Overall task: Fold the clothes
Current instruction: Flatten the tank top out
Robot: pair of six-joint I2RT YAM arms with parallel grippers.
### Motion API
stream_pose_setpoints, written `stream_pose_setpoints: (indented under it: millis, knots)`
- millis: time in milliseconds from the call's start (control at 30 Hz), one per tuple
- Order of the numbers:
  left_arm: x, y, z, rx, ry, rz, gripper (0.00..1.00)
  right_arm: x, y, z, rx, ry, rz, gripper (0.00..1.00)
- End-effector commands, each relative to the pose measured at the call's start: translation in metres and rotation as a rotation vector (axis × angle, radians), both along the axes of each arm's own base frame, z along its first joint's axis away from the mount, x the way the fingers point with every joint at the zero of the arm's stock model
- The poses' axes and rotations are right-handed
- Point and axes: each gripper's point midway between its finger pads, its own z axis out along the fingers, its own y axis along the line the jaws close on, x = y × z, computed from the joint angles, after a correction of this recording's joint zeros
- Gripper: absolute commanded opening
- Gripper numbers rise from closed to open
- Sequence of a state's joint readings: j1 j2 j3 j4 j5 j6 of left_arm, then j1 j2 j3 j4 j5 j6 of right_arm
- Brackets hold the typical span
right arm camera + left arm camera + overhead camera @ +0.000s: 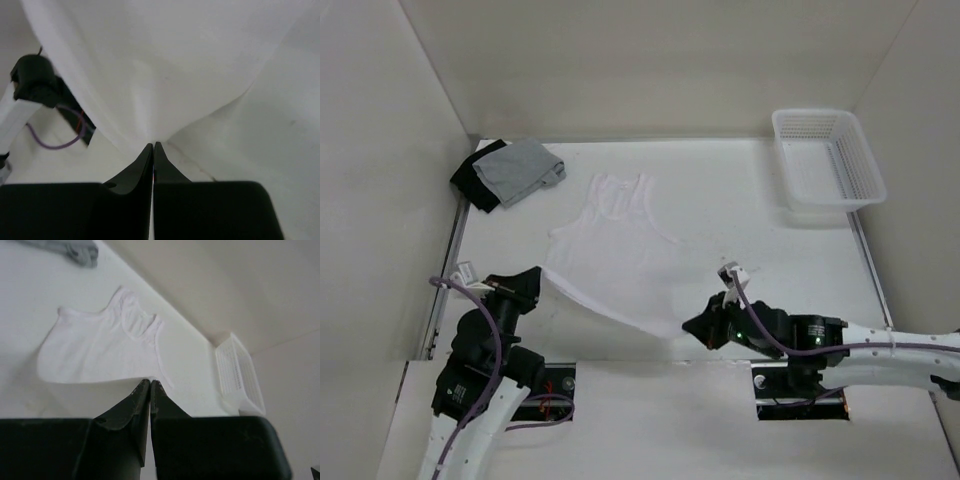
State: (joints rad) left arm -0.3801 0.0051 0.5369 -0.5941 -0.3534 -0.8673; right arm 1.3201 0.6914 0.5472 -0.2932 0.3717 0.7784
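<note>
The white tank top (pixel 615 250) lies spread on the table, straps toward the back wall, its hem lifted off the surface at both near corners. My left gripper (pixel 538 276) is shut on the hem's left corner; in the left wrist view its fingertips (pixel 150 383) pinch the fabric edge with the tank top (pixel 100 347) stretched beyond. My right gripper (pixel 691 325) is shut on the hem's right corner; in the right wrist view the cloth (pixel 165 65) rises in a taut sheet from its closed tips (pixel 153 145).
A grey folded garment (pixel 520 170) lies on a black one (pixel 472 182) at the back left corner. A white plastic basket (pixel 827 158) stands at the back right. White walls enclose the table on three sides.
</note>
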Motion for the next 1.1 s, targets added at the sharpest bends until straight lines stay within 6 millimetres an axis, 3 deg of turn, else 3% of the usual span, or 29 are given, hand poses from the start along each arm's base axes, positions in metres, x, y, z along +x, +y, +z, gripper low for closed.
stream_pose_setpoints:
  millis: [0, 67, 100, 333, 533, 667, 767, 867, 933, 967, 1067]
  knots:
    - [-0.022, -0.017, -0.038, -0.059, 0.143, -0.110, 0.02, -0.024, -0.005, -0.006, 0.062, 0.116, -0.066, 0.01]
    - [-0.020, -0.017, -0.020, -0.060, 0.098, -0.110, 0.02, -0.029, -0.010, 0.011, 0.072, 0.090, -0.083, 0.01]
    - [-0.015, -0.016, -0.004, -0.038, 0.061, -0.104, 0.02, -0.028, -0.011, 0.031, 0.081, 0.054, -0.083, 0.01]
    - [0.010, -0.037, 0.174, -0.004, -0.311, -0.168, 0.01, 0.015, -0.034, 0.212, 0.138, -0.316, -0.206, 0.00]
    - [0.012, -0.038, 0.295, -0.055, -0.508, -0.157, 0.01, 0.049, -0.078, 0.355, 0.229, -0.568, -0.381, 0.00]
    - [0.002, -0.019, 0.356, -0.060, -0.621, -0.074, 0.01, 0.056, -0.111, 0.422, 0.310, -0.685, -0.460, 0.00]
    - [0.022, -0.015, 0.370, -0.054, -0.634, -0.015, 0.01, 0.064, -0.125, 0.449, 0.327, -0.757, -0.522, 0.00]
    - [0.069, -0.028, 0.358, -0.023, -0.566, 0.003, 0.01, 0.085, -0.124, 0.460, 0.275, -0.843, -0.585, 0.00]
    - [0.106, -0.032, 0.342, 0.010, -0.505, 0.024, 0.01, 0.110, -0.110, 0.450, 0.213, -0.859, -0.579, 0.00]
    - [0.132, -0.031, 0.327, 0.036, -0.453, 0.044, 0.01, 0.126, -0.099, 0.440, 0.188, -0.842, -0.559, 0.00]
    - [0.182, -0.033, 0.287, 0.062, -0.344, 0.054, 0.01, 0.183, -0.077, 0.408, 0.156, -0.773, -0.485, 0.00]
